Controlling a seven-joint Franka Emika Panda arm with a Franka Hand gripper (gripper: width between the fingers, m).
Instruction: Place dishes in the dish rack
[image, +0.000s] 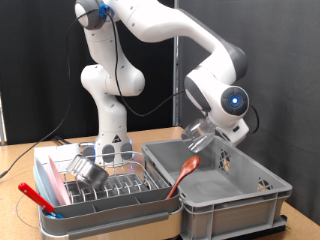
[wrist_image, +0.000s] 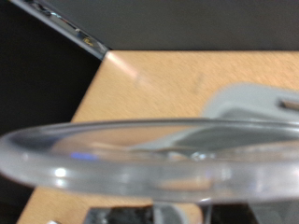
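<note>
My gripper (image: 205, 137) hangs above the far end of the deep grey crate (image: 240, 195), shut on the clear drinking glass. The glass's rim (wrist_image: 140, 154) fills the wrist view, close to the camera; in the exterior view it is hard to make out. The reddish-brown spoon (image: 184, 176) leans in the rack's grey utensil holder, at its right end beside the crate. The pale dish rack (image: 110, 205) with wire prongs stands on the exterior view's left of the crate. The shiny steel bowl (image: 91, 172) lies tilted in the rack.
A red-handled utensil (image: 34, 196) and pink and blue flat pieces (image: 46, 180) sit at the rack's left end. The robot's base (image: 112, 135) stands behind the rack. The wooden table (wrist_image: 159, 79) and a grey plastic corner (wrist_image: 248, 98) show past the glass.
</note>
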